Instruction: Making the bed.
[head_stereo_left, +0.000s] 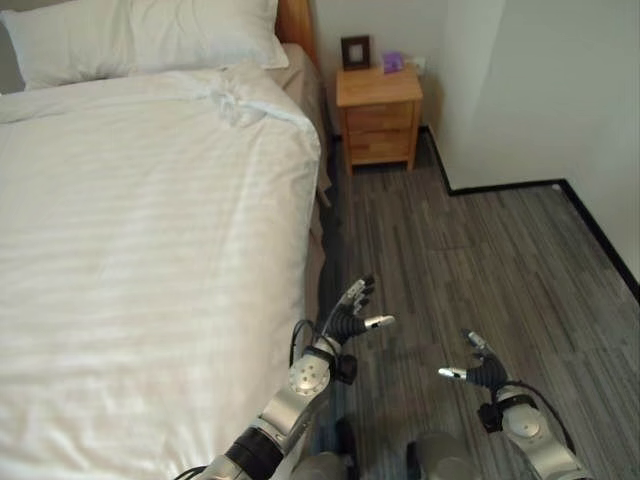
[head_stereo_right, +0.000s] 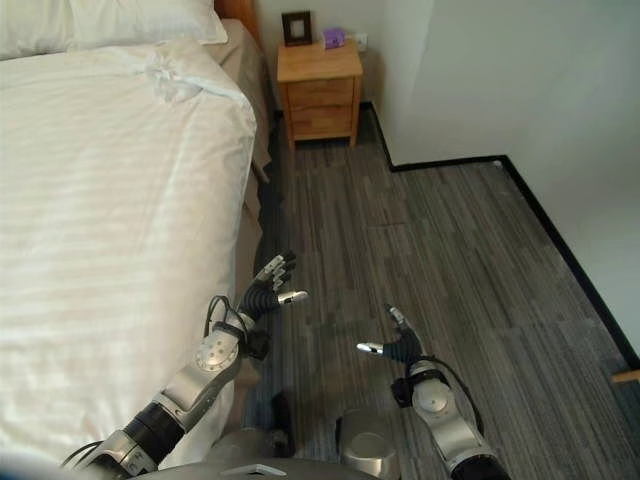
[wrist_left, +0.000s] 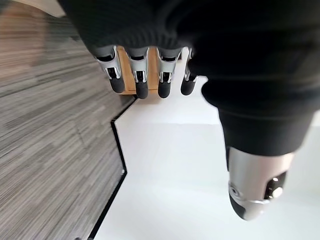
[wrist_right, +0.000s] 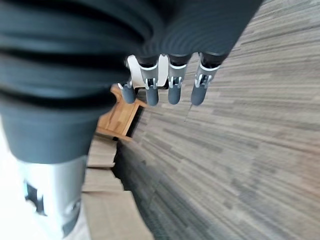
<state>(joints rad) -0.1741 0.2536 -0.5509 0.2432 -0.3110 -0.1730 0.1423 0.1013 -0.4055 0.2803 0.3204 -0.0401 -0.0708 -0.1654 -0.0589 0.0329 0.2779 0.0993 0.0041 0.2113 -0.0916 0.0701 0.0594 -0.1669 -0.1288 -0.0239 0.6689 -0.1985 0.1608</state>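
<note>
A bed with a white striped duvet (head_stereo_left: 150, 250) fills the left half of the eye views. Two white pillows (head_stereo_left: 150, 35) lie at its head. The duvet's top corner is bunched into a crumpled fold (head_stereo_left: 235, 98) near the pillows. My left hand (head_stereo_left: 350, 315) hangs open over the floor just off the bed's right edge, holding nothing; its fingers (wrist_left: 142, 80) are relaxed in the left wrist view. My right hand (head_stereo_left: 480, 368) is open too, further right above the floor, with fingers (wrist_right: 170, 85) loosely extended.
A wooden nightstand (head_stereo_left: 378, 115) stands at the bed's head against the wall, with a dark picture frame (head_stereo_left: 355, 52) and a purple object (head_stereo_left: 392, 62) on top. Grey wood-grain floor (head_stereo_left: 470, 250) runs right of the bed. A white wall corner (head_stereo_left: 480, 100) juts in.
</note>
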